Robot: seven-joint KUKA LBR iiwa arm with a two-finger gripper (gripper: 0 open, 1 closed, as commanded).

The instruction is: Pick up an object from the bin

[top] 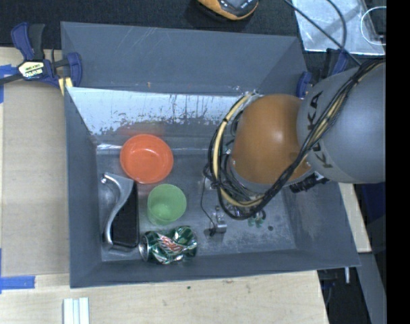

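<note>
My gripper pokes out below the arm's orange cover, low over the bin floor right of the middle. Nothing shows in its grasp. Nearest to it, just to its left, a crushed green drinks can lies on its side against the front wall. A light green cup stands upright above the can, left of the gripper. An orange bowl sits further back on the left.
A black and silver hand tool lies along the bin's left wall. The arm and its cover, with looped cables, hang over the bin's right half.
</note>
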